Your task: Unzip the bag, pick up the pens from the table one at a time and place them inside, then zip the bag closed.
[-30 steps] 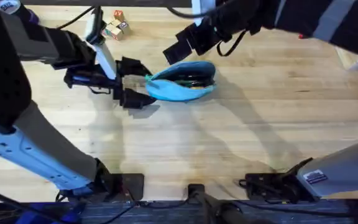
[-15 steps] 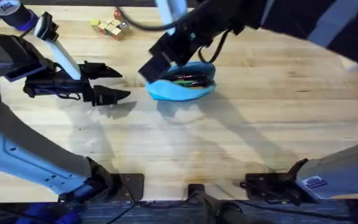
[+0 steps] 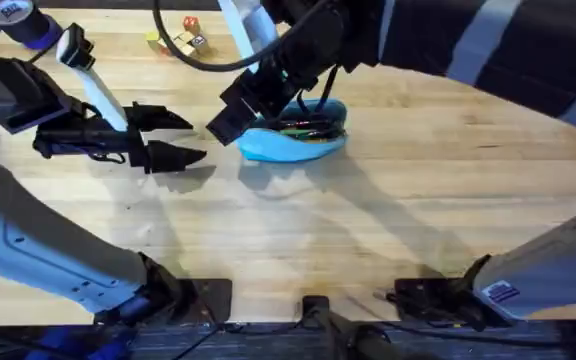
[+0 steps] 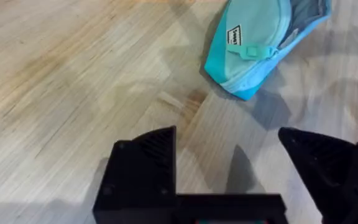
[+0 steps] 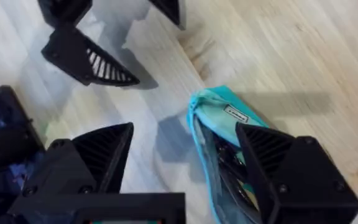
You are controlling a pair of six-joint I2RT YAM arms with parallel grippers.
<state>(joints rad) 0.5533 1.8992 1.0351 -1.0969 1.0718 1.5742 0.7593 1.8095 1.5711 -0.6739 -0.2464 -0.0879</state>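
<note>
Your bag (image 3: 294, 140) lies on the desk (image 3: 388, 220) at upper center of the overhead frame, its zipper gaping with the dark pens (image 3: 303, 126) inside. Your right claw (image 3: 243, 105) hangs over the bag's left end, fingers spread apart. Your left claw (image 3: 173, 137) hovers just left of the bag, clear of it, fingers also apart and holding nothing.

Small white label on bag (image 4: 234, 35), print too small to read; nothing else legible
</note>
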